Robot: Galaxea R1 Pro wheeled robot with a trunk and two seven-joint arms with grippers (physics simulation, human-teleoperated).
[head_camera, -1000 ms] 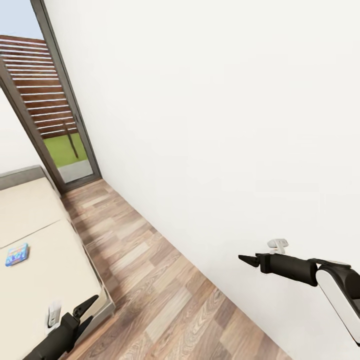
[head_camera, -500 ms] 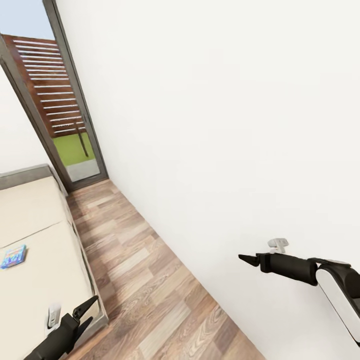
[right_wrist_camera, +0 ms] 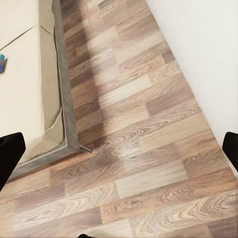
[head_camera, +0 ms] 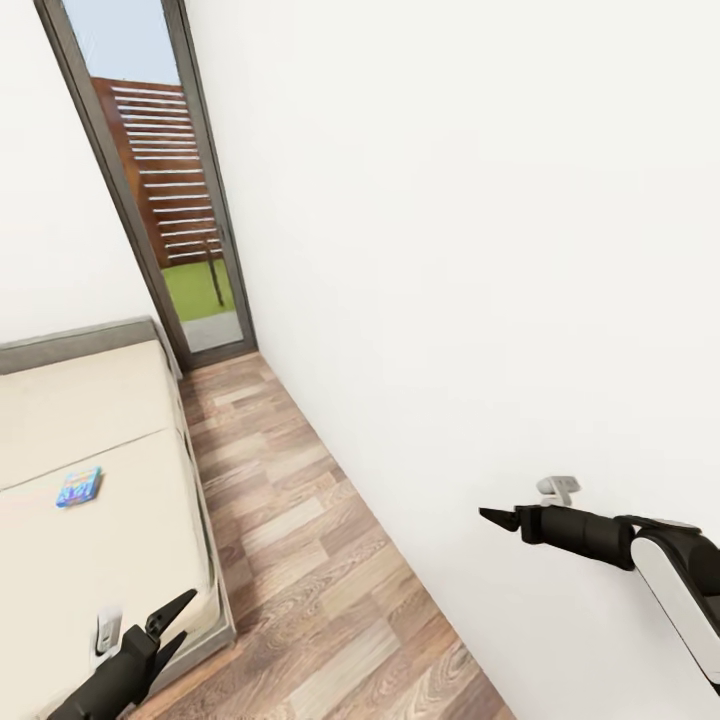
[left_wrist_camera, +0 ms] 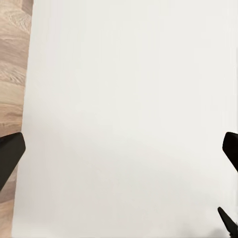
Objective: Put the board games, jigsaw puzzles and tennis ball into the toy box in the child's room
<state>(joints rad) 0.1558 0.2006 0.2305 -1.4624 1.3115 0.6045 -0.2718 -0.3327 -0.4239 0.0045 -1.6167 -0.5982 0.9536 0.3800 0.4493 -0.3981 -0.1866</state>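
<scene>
The bed (head_camera: 90, 400), beige with a grey headboard, stands at the left of the head view. A small blue board game (head_camera: 78, 487) lies flat on its mattress. My left gripper (head_camera: 178, 615) hangs open over the bed's near corner, holding nothing. Over at the right, my right gripper (head_camera: 495, 518) hovers open and bare beside the white wall. The left wrist view has the left gripper (left_wrist_camera: 119, 151) open in front of white wall. In the right wrist view the right gripper (right_wrist_camera: 119, 151) is open above the floor, with the bed (right_wrist_camera: 29, 74) and an edge of the board game (right_wrist_camera: 2, 62) beyond.
A strip of wood floor (head_camera: 300, 560) runs between the bed and a long white wall (head_camera: 450, 250). A tall glass door (head_camera: 170, 200) closes the far end. A small white fitting (head_camera: 557, 487) sits on my right arm.
The camera has turned, so the bed, door and floor sit further right in the picture. Both arms hold the same pose, both grippers still open.
</scene>
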